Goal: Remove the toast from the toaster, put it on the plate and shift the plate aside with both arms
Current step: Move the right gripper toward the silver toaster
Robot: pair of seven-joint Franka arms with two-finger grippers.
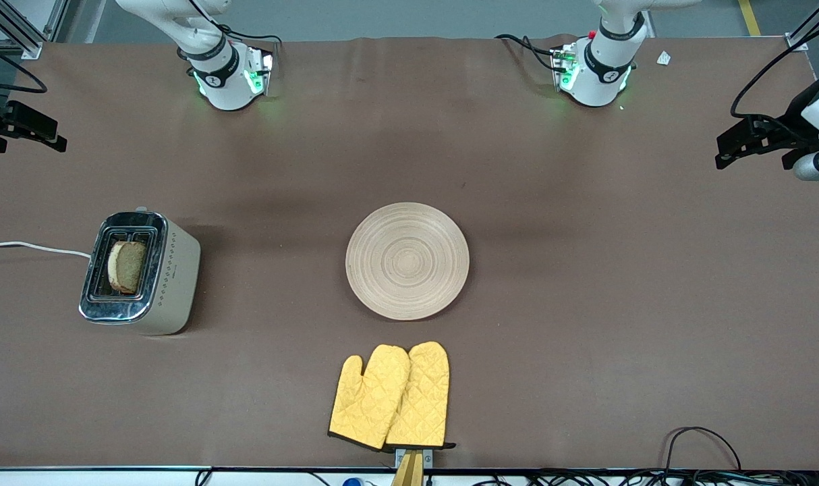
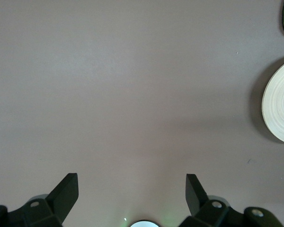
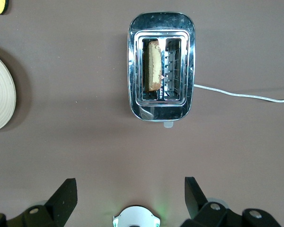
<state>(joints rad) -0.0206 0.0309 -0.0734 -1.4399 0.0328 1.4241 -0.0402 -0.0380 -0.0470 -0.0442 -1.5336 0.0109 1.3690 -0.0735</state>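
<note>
A: While both white jointed arms wait high at the two ends of the brown table (image 1: 585, 304), where is the slice of brown wholegrain toast (image 1: 126, 266)?

B: It stands upright in one slot of the shiny chrome and cream toaster (image 1: 139, 273), toward the right arm's end of the table. A thin white cable (image 1: 32, 247) leaves the toaster toward the table edge.

A: And the round light beige wooden plate (image 1: 407, 261) with ring grooves?

B: It lies flat in the middle of the table, well apart from the toaster. The pair of yellow quilted oven mitts (image 1: 390, 397) lies nearer to the front camera than the plate, close to the table edge, not touching the plate.

A: How stand the grippers?

B: The left gripper (image 2: 131, 189) hangs over bare table at the left arm's end, its black fingers (image 2: 66, 191) wide apart, holding nothing. The right gripper (image 3: 130, 191) hangs over the table beside the toaster, fingers (image 3: 64, 194) also wide apart and empty
</note>
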